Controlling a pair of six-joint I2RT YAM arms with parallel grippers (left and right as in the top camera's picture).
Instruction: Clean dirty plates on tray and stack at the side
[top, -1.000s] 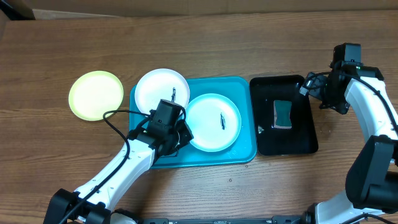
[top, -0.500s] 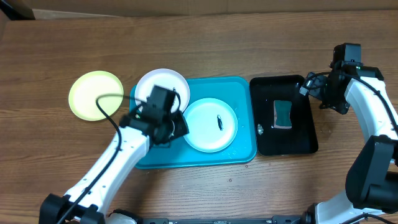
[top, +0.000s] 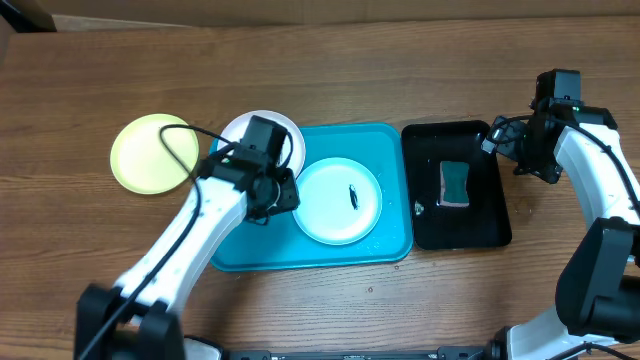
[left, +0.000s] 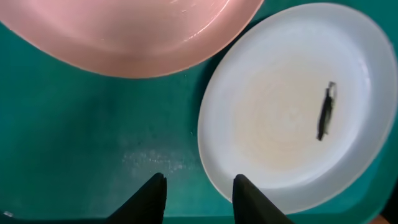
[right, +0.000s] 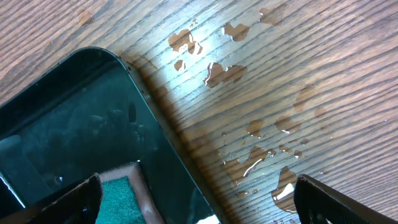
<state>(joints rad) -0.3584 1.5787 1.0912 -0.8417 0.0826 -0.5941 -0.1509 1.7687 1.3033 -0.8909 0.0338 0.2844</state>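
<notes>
L gripper (left: 196, 190), part-spread, empty, is held over tray (left: 87, 130); smeared plate (left: 280, 118) just right of fingers (left: 252, 196) likely gripped next. R gripper (right: 199, 193) spread wide.

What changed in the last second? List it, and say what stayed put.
The left gripper drew back from the pale blue plate's left edge toward the white plate, its jaws now apart and empty. The pale blue plate sits slightly further left on the turquoise tray. The right gripper, yellow-green plate, black tray and sponge stayed put.
</notes>
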